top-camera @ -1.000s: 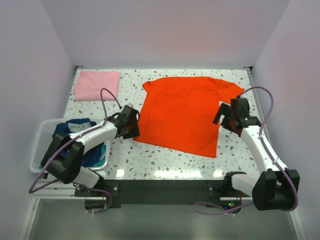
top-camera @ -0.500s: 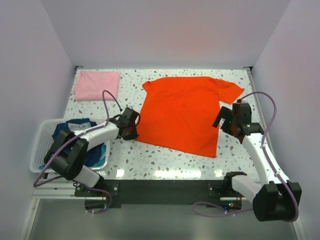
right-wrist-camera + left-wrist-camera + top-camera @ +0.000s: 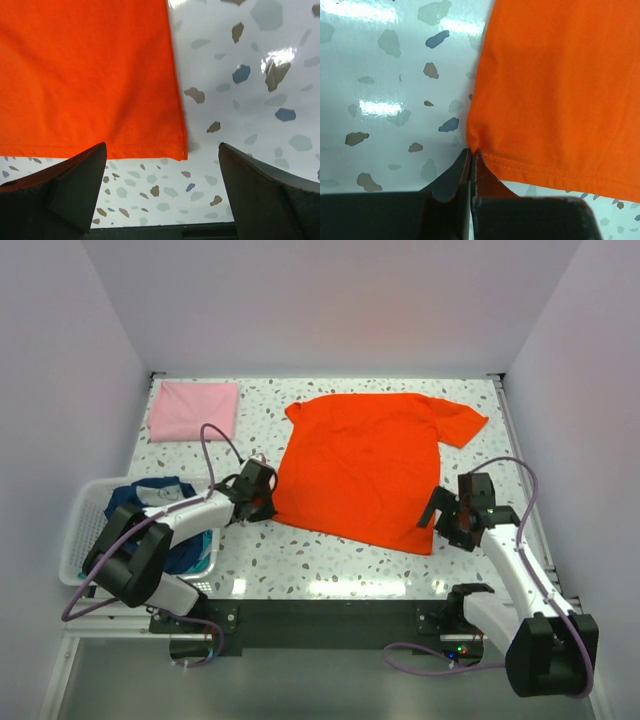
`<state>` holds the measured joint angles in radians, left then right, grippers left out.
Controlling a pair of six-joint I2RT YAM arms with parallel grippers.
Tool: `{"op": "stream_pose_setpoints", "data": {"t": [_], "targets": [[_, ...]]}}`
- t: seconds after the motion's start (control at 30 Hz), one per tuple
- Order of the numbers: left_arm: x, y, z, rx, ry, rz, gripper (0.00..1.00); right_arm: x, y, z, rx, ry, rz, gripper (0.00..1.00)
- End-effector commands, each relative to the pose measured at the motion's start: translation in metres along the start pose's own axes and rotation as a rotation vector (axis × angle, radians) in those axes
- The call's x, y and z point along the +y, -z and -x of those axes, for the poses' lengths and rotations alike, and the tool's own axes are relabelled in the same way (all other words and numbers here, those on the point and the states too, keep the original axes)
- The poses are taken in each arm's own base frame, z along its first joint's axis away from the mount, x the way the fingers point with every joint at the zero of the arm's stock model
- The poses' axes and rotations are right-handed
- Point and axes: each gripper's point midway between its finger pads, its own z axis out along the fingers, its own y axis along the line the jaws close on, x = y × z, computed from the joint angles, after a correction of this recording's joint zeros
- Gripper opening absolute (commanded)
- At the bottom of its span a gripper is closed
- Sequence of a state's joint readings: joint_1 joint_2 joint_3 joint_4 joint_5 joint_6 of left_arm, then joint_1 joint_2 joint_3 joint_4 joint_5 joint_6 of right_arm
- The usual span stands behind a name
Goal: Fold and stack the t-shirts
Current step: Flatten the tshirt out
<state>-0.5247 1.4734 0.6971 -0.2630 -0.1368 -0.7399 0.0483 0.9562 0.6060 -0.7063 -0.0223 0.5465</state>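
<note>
- My left gripper: the jaws are pressed fully together, pinching the near left hem corner of the orange-red t-shirt. The left wrist view shows the cloth puckered right at my fingertips, with the stitched hem running off to the right.
- My right gripper: the jaws are spread wide and hold nothing. In the right wrist view the near right hem corner of the shirt lies flat on the table, in the gap between my two fingers. I cannot tell whether either finger touches cloth or table.
- Orange-red t-shirt, overhead view: it is spread open in a single layer across the middle of the speckled table. The collar end lies toward the far edge and the hem toward my bases, and the whole shirt sits slightly askew. One short sleeve points out at the far right. My two grippers sit at opposite ends of the hem.
- Pink t-shirt: folded into a tidy rectangle at the far left corner of the table, well apart from the orange-red one.
- Dark blue and teal t-shirts: bundled loosely in the white slatted basket, which stands at the near left beside my left arm. How many shirts are in the bundle I cannot tell.
</note>
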Motion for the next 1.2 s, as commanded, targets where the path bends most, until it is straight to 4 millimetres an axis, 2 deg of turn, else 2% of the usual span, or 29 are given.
{"op": "stream_pose_setpoints", "data": {"t": [0.0,0.03,0.07,0.17,0.27,0.4,0.57,0.67,0.9,0.93,1.1,1.13,1.17], "targets": [[-0.006,0.003,0.005,-0.032,-0.007,-0.041,0.0,0.001,-0.003,-0.019,0.068,-0.038,0.018,0.95],[-0.006,0.004,0.005,-0.034,-0.008,-0.043,0.0,0.002,-0.004,-0.02,0.072,-0.037,0.02,0.93],[-0.006,0.004,0.005,-0.038,-0.006,-0.046,0.0,0.0,-0.007,-0.024,0.081,-0.041,0.016,0.86],[-0.005,0.005,0.005,-0.044,-0.004,-0.05,0.0,0.005,-0.012,-0.031,0.105,-0.041,0.039,0.74],[-0.006,0.006,0.006,-0.053,-0.001,-0.059,0.0,0.005,-0.02,-0.04,0.13,-0.03,0.024,0.67],[-0.006,0.006,0.006,-0.055,-0.001,-0.059,0.0,-0.001,-0.025,-0.048,0.142,0.009,-0.04,0.63],[-0.007,0.006,0.006,-0.057,0.0,-0.063,0.0,-0.004,-0.03,-0.052,0.143,0.007,-0.057,0.51],[-0.006,0.006,0.006,-0.056,-0.002,-0.058,0.0,-0.011,-0.033,-0.05,0.134,0.01,-0.098,0.49],[-0.005,0.005,0.005,-0.054,0.001,-0.055,0.0,-0.01,-0.038,-0.047,0.131,-0.001,-0.11,0.49],[-0.005,0.005,0.006,-0.055,-0.001,-0.056,0.0,-0.01,-0.039,-0.048,0.135,0.003,-0.107,0.44],[-0.008,0.003,0.007,-0.057,0.001,-0.063,0.0,-0.008,-0.047,-0.049,0.141,0.001,-0.098,0.31],[-0.009,0.003,0.008,-0.059,0.005,-0.065,0.0,-0.008,-0.048,-0.05,0.144,0.002,-0.098,0.24],[-0.01,0.003,0.01,-0.062,0.005,-0.067,0.0,-0.008,-0.05,-0.05,0.146,0.005,-0.098,0.21]]}}
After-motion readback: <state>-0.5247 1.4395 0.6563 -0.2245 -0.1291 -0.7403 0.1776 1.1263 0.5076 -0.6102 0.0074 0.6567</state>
